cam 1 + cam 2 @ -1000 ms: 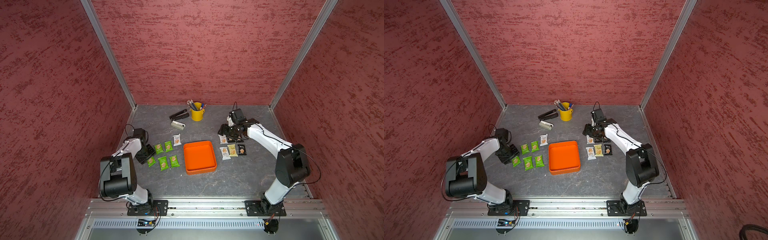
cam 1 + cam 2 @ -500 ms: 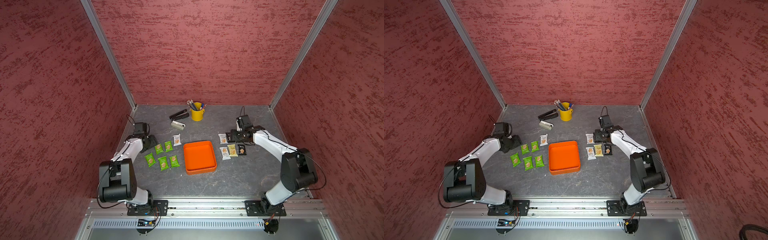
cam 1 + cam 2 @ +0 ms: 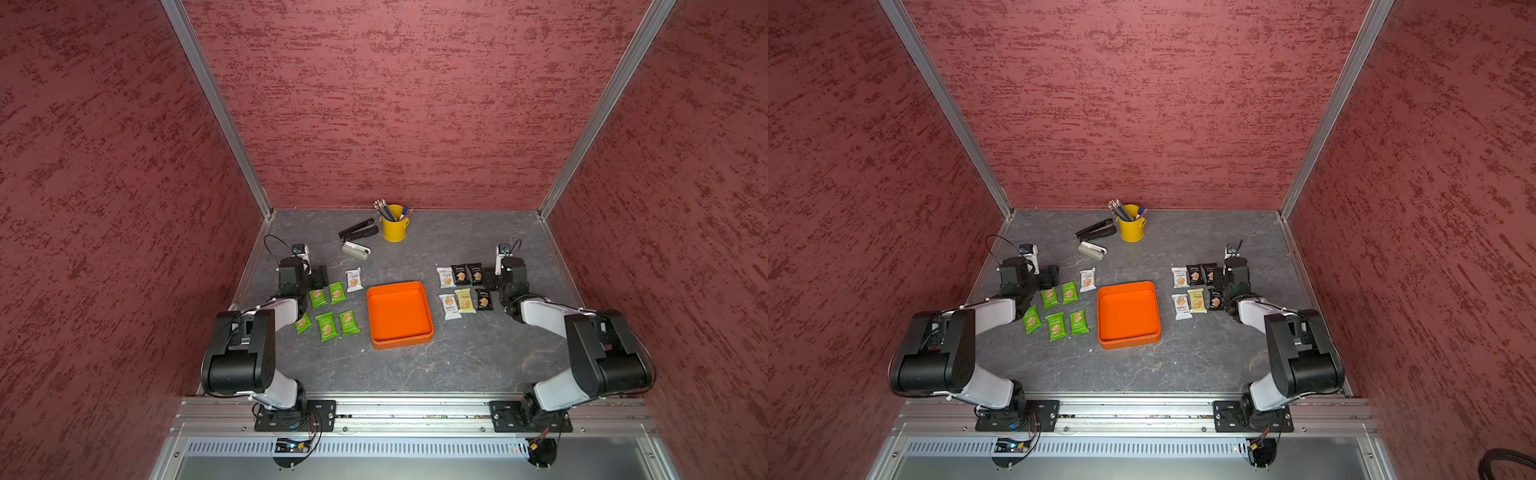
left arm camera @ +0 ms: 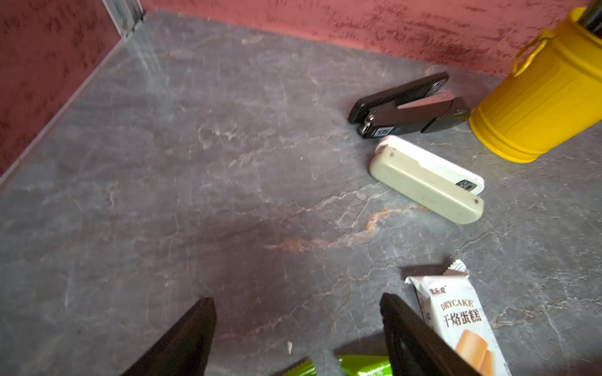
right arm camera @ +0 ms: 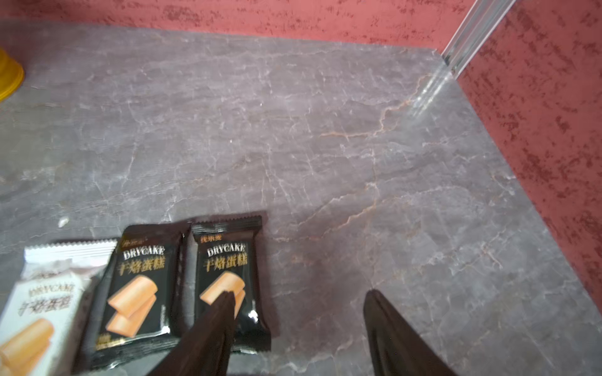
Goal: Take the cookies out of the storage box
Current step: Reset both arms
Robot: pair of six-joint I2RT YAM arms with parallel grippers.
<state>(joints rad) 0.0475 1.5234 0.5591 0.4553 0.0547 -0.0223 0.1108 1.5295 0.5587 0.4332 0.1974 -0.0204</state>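
**A:** How far along are you?

**B:** Done, or as good as, I'd say. The orange storage box (image 3: 399, 318) sits mid-table, and in both top views its floor is bare, with no packet left inside.

**A:** So where are the cookies (image 3: 1197, 300)?

**B:** They all lie flat on the grey table (image 3: 457, 361). At the box's nine o'clock are five green packets (image 3: 326, 326), with one white packet (image 4: 456, 312) nearer eleven. At three o'clock there are six more: two white, one pale yellow and three black.

**A:** And your pincers?

**B:** My left pincer (image 4: 297, 299) is spread wide and grasping nothing, low at the box's ten o'clock, just beside that white packet. My right pincer (image 5: 300, 293) is also parted and empty, at two o'clock. One finger overlaps a black packet (image 5: 224, 257), but I can't tell whether it touches.

**A:** What's left?

**B:** I see nothing more to lift. I reckon only drawing both arms back clear of the packets.
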